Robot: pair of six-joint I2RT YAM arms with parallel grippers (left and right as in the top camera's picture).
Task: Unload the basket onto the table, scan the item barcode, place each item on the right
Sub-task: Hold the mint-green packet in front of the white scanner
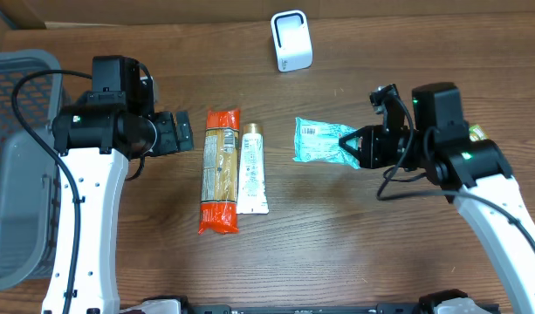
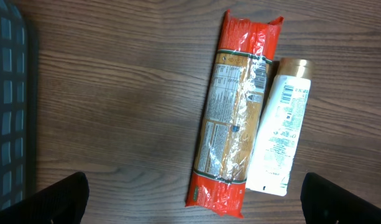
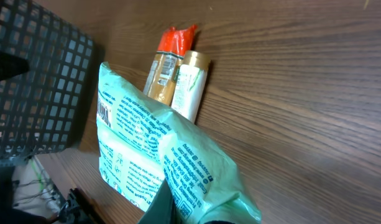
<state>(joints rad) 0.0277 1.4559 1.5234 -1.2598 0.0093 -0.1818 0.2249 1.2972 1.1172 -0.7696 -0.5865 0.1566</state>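
Note:
My right gripper (image 1: 348,145) is shut on the right end of a mint-green printed packet (image 1: 317,141), right of the table's middle. In the right wrist view the packet (image 3: 153,149) fills the foreground, pinched at its crumpled end with one dark finger (image 3: 160,208) showing against it. A small white scanner (image 1: 291,41) stands upright at the back of the table, beyond the packet. My left gripper (image 1: 186,133) is open just left of the lying items, and its fingertips (image 2: 61,198) show at the bottom corners with nothing between them.
A long red and clear pasta packet (image 1: 220,170) and a white tube with a gold cap (image 1: 252,170) lie side by side at the middle. A grey mesh basket (image 1: 14,174) stands at the left edge. A small green-yellow object (image 1: 477,133) peeks out behind the right arm.

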